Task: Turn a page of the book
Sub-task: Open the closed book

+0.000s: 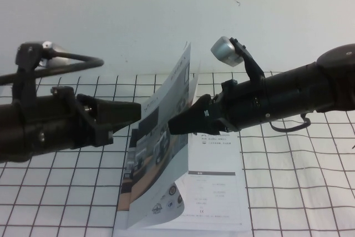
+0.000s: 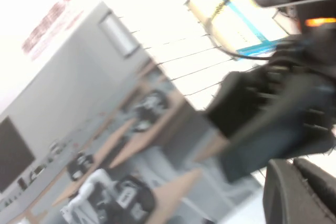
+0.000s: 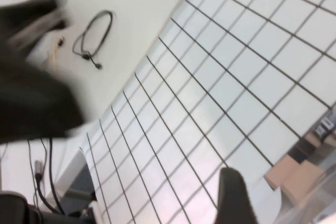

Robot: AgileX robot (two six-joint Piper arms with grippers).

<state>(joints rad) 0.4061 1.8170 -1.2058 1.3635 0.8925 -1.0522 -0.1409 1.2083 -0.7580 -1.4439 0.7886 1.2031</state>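
Glossy page (image 1: pixel 161 131) upright above open book (image 1: pixel 216 192)

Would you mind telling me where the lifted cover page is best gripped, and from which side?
Probably at the free outer edge, midway up, coming from the robot's right. The page stands nearly upright over the book, hinged along the spine, so only that edge is open. The right gripper is already there; the left gripper sits at the photo side.
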